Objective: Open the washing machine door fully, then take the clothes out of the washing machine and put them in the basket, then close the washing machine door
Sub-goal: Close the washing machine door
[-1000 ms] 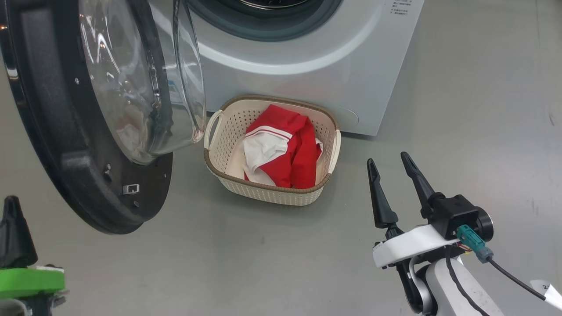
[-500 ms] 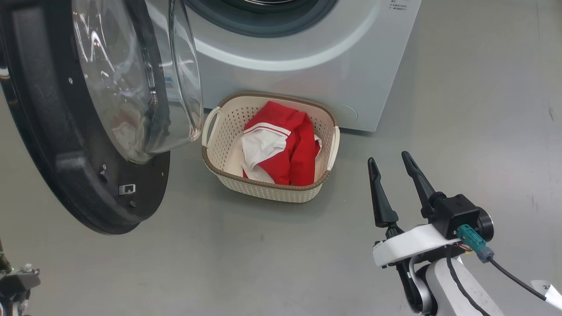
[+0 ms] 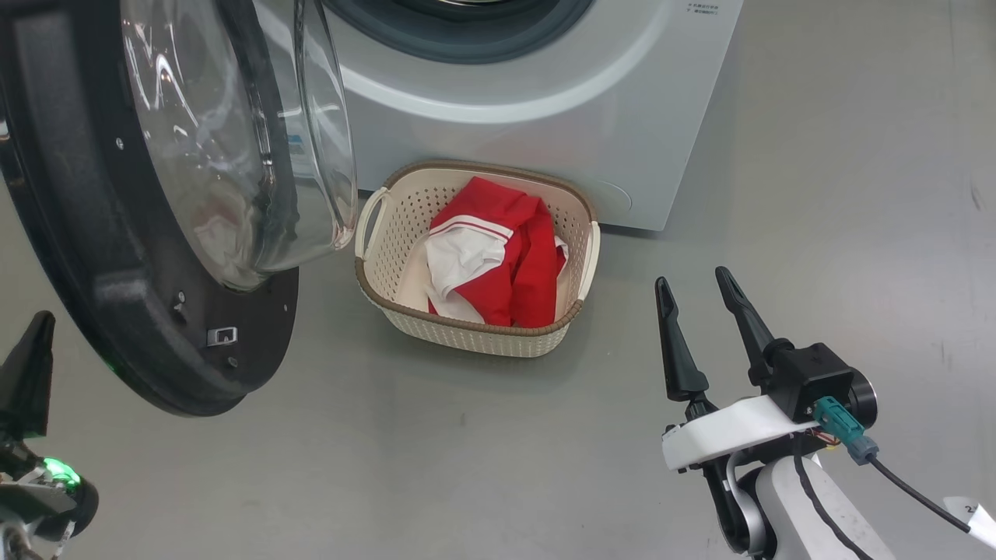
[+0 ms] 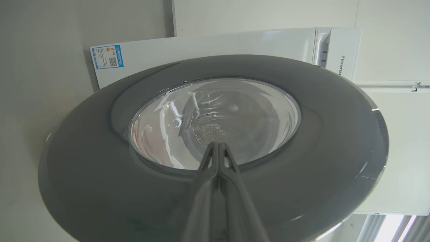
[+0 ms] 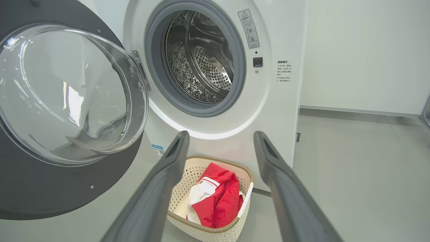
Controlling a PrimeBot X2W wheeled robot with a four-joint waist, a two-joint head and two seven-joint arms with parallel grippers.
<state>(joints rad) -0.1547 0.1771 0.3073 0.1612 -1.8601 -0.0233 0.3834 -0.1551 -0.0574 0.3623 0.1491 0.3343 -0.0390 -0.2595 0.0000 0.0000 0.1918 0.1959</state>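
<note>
Clothes lying in basket, door-closing likely starting: left claw, pinched together, is facing the outside of the door, needing to push it shut; right claw is hanging spread

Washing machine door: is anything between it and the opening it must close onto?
Nothing visible. The opening of the washing machine is bare; the clothes lie in the basket on the floor beneath it, apparently lower than the swing of the washing machine door. The right claw hangs open, well clear.
</note>
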